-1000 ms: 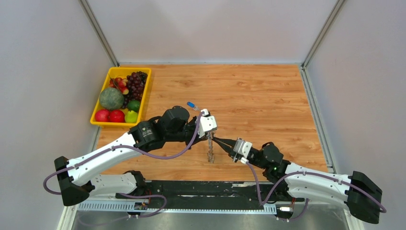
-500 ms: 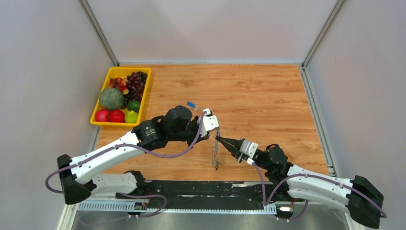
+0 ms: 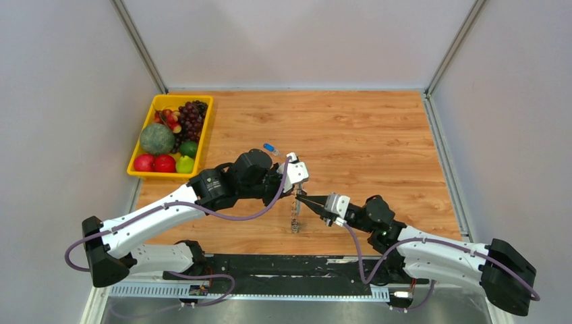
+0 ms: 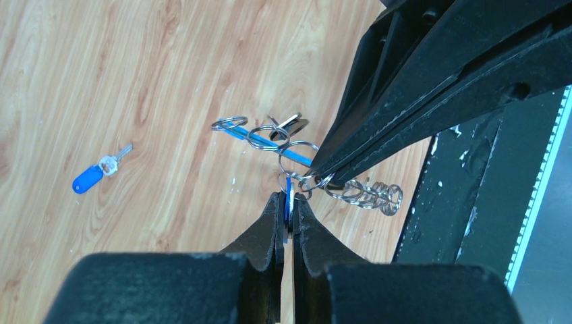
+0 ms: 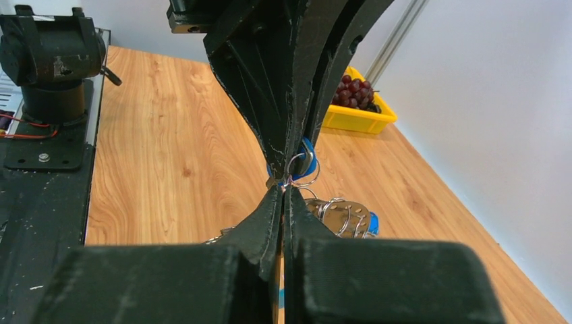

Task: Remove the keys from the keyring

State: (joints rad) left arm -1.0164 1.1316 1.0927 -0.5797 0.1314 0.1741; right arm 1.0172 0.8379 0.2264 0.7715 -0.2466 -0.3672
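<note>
1. Above the middle of the table (image 3: 378, 135), the left gripper (image 4: 288, 200) is clenched on the blue part of the keyring (image 4: 237, 134). The right gripper (image 5: 281, 191) is pinched tight on a small ring (image 5: 301, 168) just beside it.
2. Half a second ago the right arm had drawn off to its own side, swinging the hanging bunch along. Now it has closed back in.
3. Several rings (image 4: 287, 125) stay threaded, while one blue-tagged key (image 4: 88, 179) lies well apart on the wood. That pull probably freed nothing, so another try looks needed.
</note>
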